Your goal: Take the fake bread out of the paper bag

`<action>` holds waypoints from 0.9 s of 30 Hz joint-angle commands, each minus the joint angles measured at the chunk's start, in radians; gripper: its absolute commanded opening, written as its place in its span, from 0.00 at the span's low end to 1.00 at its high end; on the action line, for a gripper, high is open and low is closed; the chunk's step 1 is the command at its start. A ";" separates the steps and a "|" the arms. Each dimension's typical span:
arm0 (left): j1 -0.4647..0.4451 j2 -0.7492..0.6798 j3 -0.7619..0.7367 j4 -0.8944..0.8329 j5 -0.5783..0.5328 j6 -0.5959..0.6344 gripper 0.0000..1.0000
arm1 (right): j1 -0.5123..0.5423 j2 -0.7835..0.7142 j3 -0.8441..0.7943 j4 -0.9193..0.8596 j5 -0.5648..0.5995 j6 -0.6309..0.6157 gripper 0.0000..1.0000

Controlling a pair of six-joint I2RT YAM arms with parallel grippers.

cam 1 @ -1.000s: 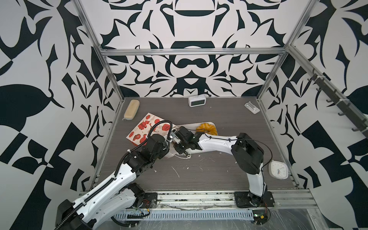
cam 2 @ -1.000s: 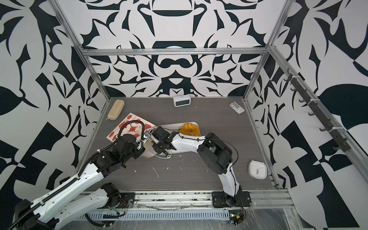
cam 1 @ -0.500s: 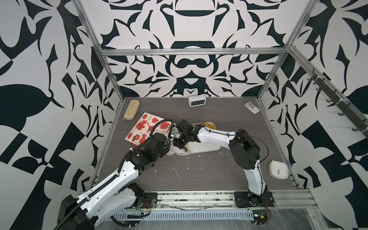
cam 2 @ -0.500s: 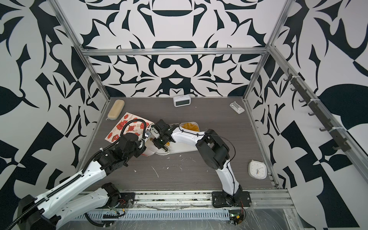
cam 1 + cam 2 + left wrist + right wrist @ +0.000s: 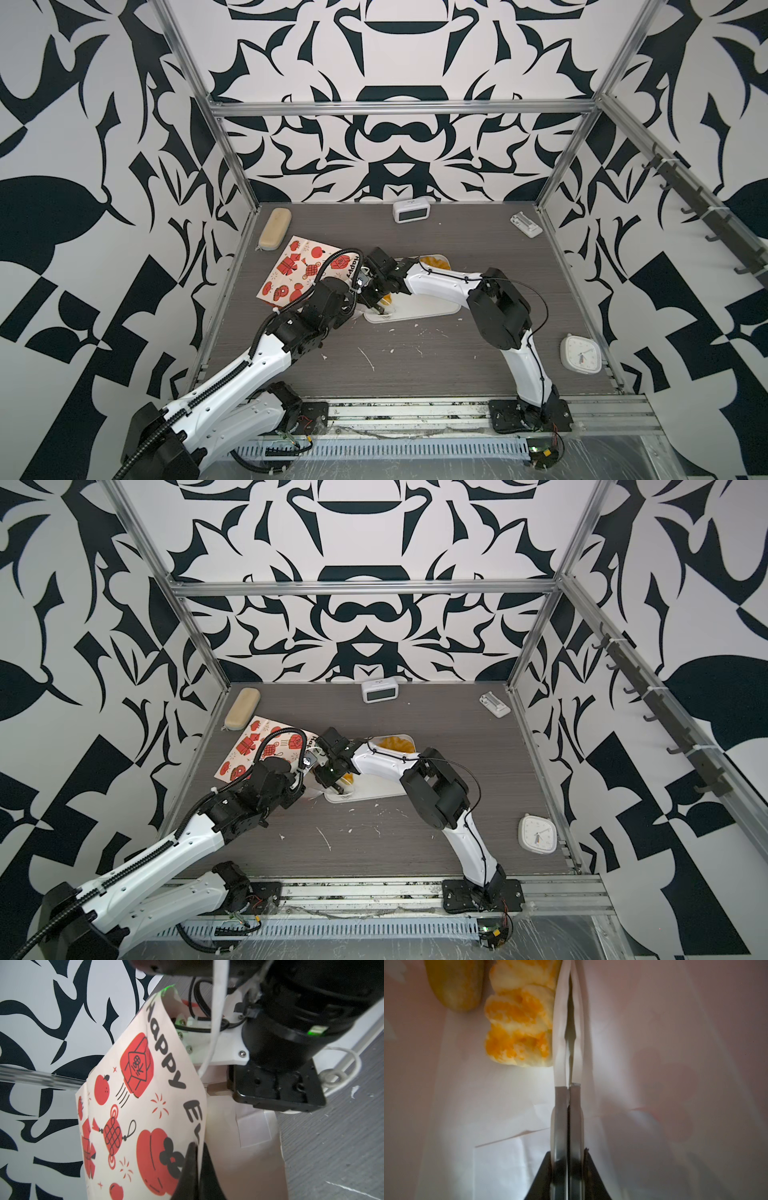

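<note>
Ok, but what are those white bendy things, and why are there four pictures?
They are two robot arms. Each ends in a gripper that pinches like tongs. Two pictures look down from above the table and show nearly the same thing. The other two come from small cameras on the arms' wrists.

The left gripper is shut on the edge of the bag, holding it open. The right gripper reaches inside the bag. It is shut, with no bread in it. Toy bread lies right beside it. Another piece already sits on the white tray.

Also on the table are a tan case, a desk clock and a square clock.
</note>
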 commanded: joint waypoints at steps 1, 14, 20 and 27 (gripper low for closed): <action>-0.022 0.000 -0.001 -0.005 0.150 0.011 0.00 | -0.009 -0.005 0.125 0.099 -0.016 0.031 0.00; -0.022 -0.011 0.006 -0.015 0.117 0.042 0.00 | -0.025 -0.013 0.120 0.027 -0.032 0.019 0.00; -0.022 0.013 0.022 0.001 0.074 0.091 0.00 | 0.031 -0.126 -0.087 0.148 0.117 0.094 0.00; -0.022 0.053 0.051 0.017 0.012 0.183 0.00 | 0.130 -0.220 -0.244 0.256 0.315 0.226 0.00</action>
